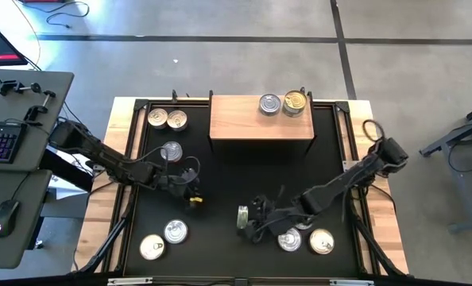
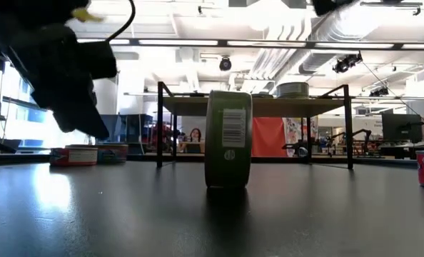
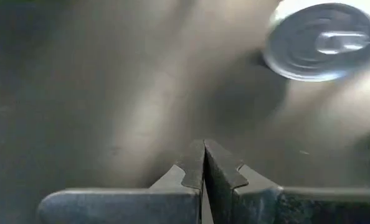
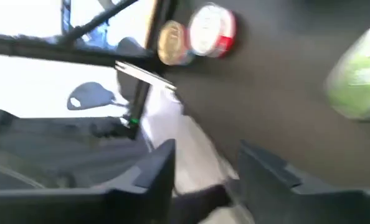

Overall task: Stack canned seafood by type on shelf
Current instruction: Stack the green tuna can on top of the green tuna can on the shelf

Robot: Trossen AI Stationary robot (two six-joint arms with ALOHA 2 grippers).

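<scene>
Black mat-covered table point(image 1: 220, 183), industrial hall behind; light-brown shelf point(image 1: 252, 127) at the far middle.

Item: green-labelled tin point(image 1: 242, 218), standing on its edge on the mat, near centre. Its flat faces pointed left and right, so its rolling axis ran across the table. In the low view point(image 2: 228, 139) it stood upright, barcode facing the camera.

Right gripper point(image 1: 257, 216): just right of that tin, raised well clear of it; clearly the nearer of the two. Arm stretched high from the right edge toward the centre, wrist rolled. Fingers point(image 4: 155, 168) spread apart with nothing between them; the green tin showed off to one side point(image 4: 358, 74), outside the gap.

Left gripper point(image 1: 190, 187): left of centre, well apart from the green tin, fingers point(image 3: 193, 168) pressed together on nothing. A silver-lidded tin point(image 1: 171, 151) lay flat just beyond it.

Other stock: two tins on the shelf top point(image 1: 270, 104), point(image 1: 295, 102); further tins flat on the mat at far left and along the near edge.

Judgement: a regrasp would call for the right fingers to straddle the tin's two flat faces.
</scene>
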